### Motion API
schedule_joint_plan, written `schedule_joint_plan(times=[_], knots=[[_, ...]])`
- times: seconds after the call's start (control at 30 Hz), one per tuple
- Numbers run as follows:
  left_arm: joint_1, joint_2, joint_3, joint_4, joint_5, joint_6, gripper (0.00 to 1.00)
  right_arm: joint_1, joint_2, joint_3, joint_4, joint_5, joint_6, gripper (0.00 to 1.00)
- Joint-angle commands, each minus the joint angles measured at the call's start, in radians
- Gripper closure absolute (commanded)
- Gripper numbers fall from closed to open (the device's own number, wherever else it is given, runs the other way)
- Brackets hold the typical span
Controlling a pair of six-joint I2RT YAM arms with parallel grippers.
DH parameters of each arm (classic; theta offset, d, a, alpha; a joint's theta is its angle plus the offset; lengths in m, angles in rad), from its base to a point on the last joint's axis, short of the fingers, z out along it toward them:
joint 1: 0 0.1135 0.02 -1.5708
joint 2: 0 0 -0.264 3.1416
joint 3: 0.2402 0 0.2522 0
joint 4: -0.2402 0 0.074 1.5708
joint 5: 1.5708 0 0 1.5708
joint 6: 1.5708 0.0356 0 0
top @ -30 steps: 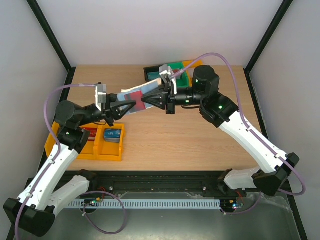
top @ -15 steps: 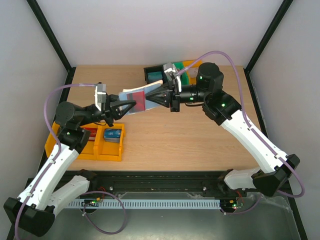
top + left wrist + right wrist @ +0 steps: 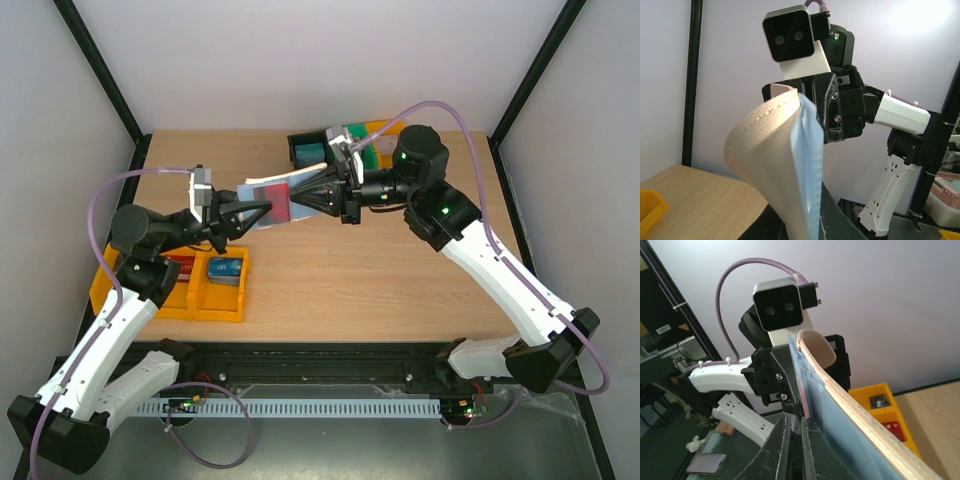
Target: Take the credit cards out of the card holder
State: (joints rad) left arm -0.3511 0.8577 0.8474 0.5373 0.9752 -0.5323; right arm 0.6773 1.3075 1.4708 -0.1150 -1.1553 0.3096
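Rightward shift of right gripper (image 3: pixel 302 197) is seen vs. a sec ago, w/ more red card (image 3: pixel 280 204) exposed. Card holder (image 3: pixel 254 196) is held mid-air betw. both arms, long axis running left-right. Left gripper (image 3: pixel 243 211) is clenched on its left end; right jaws are opening at what looks like the holder's edge. Extraction is thus best made along that axis, away from left arm.

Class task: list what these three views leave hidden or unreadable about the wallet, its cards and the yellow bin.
Red plastic card: lettering too small, top view.
Dark grey card: unseen everywhere; the cream-beige folding card holder would cover it.
Left fingers: tips behind the holder, left wrist view.
Yellow plastic bin: contents too small, top view; left arm overlaps one end.
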Motion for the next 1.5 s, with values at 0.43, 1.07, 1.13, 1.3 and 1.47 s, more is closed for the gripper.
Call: schedule_joint_plan(times=[0.43,1.07,1.13,1.3,1.47], knots=[[-0.012,-0.009,-0.011,0.025,-0.066,0.010,0.98,0.051,0.003,0.039,-0.008,0.086,-0.069,0.81],[0.008,-0.026,-0.007,0.021,-0.056,0.036,0.98,-0.153,-0.058,-0.065,0.068,-0.017,0.077,0.01],[0.007,-0.025,-0.007,0.025,-0.052,0.034,0.98,-0.135,-0.052,-0.074,0.082,0.014,0.073,0.01],[0.008,-0.021,-0.006,0.025,-0.049,0.032,0.98,-0.068,-0.007,-0.064,0.155,0.028,0.093,0.05],[0.009,-0.021,-0.002,0.018,-0.052,0.029,0.98,-0.047,0.038,-0.034,0.127,0.024,0.087,0.68]])
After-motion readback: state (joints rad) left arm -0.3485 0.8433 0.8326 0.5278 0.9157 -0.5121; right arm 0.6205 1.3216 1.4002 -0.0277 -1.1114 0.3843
